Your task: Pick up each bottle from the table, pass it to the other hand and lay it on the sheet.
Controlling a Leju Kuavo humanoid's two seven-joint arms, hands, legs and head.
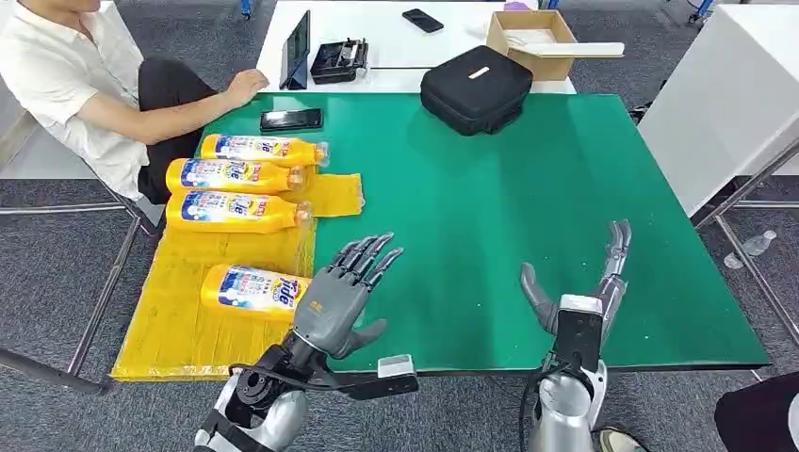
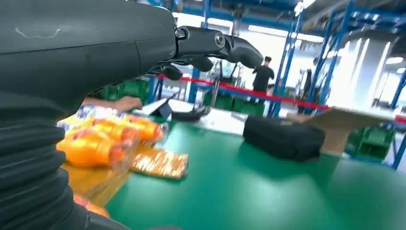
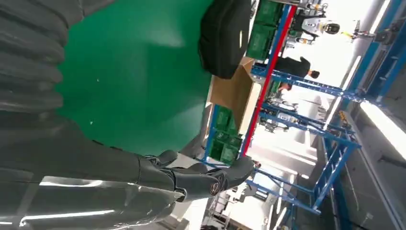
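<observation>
The four bottles (image 1: pixel 250 180) are orange-yellow with blue, white and red labels, and they lie on a yellow sheet (image 1: pixel 179 325). The table (image 1: pixel 528 217) is covered in plain bright green. A black case (image 1: pixel 476 88), a brown cardboard box (image 1: pixel 532 38) and a black phone (image 1: pixel 291 120) stand out against it. Both hands are dark grey.

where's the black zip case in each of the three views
Head view: the black zip case lies at the far edge of the green mat, beside the cardboard box.
Left wrist view: the case sits near the mat's far edge, in front of the box.
Right wrist view: the case lies at the mat's edge, next to the box.
Shared landmark: the cardboard box.
</observation>
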